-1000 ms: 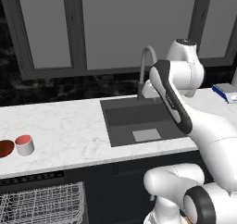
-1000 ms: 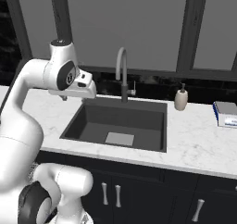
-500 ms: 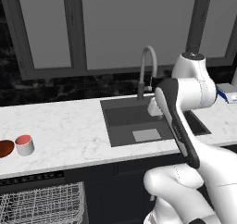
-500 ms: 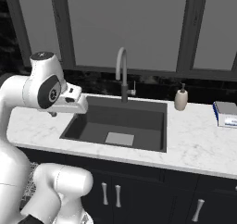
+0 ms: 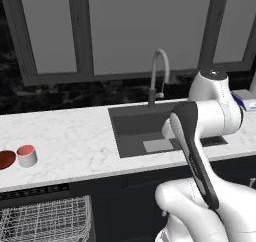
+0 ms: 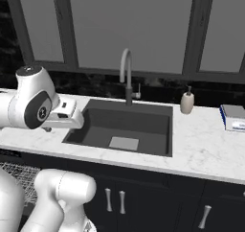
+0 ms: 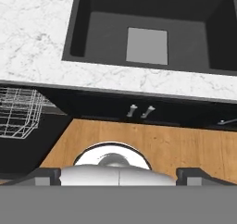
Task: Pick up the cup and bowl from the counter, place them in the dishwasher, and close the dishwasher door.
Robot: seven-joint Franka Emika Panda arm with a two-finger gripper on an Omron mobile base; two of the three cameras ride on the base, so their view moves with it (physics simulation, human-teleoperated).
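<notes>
The white cup (image 5: 26,156) with its salmon-red inside stands on the marble counter (image 5: 75,136) at the far left. The reddish-brown bowl (image 5: 5,159) lies right beside it, cut by the picture's edge. Below them the dishwasher (image 5: 35,191) is open, its white wire rack (image 5: 47,218) pulled out. In the hand view the rack (image 7: 18,114) lies over the dropped dishwasher door (image 7: 25,149). My gripper (image 7: 119,176) is open and empty, far to the right of the cup, looking down over the sink's front edge. My hand (image 6: 64,115) hangs at the sink's left corner.
A dark sink (image 5: 150,128) with a curved faucet (image 5: 159,76) is set in the counter's middle. A soap dispenser (image 6: 187,101) and a blue-and-white box (image 6: 234,117) stand at the right. Black cabinets with silver handles (image 6: 115,200) sit under the sink, above a wooden floor (image 7: 176,144).
My arm has folded downward, bringing the hand low over the sink's front edge, and the jaws have spread a little wider. Cup and bowl stay where they were.
</notes>
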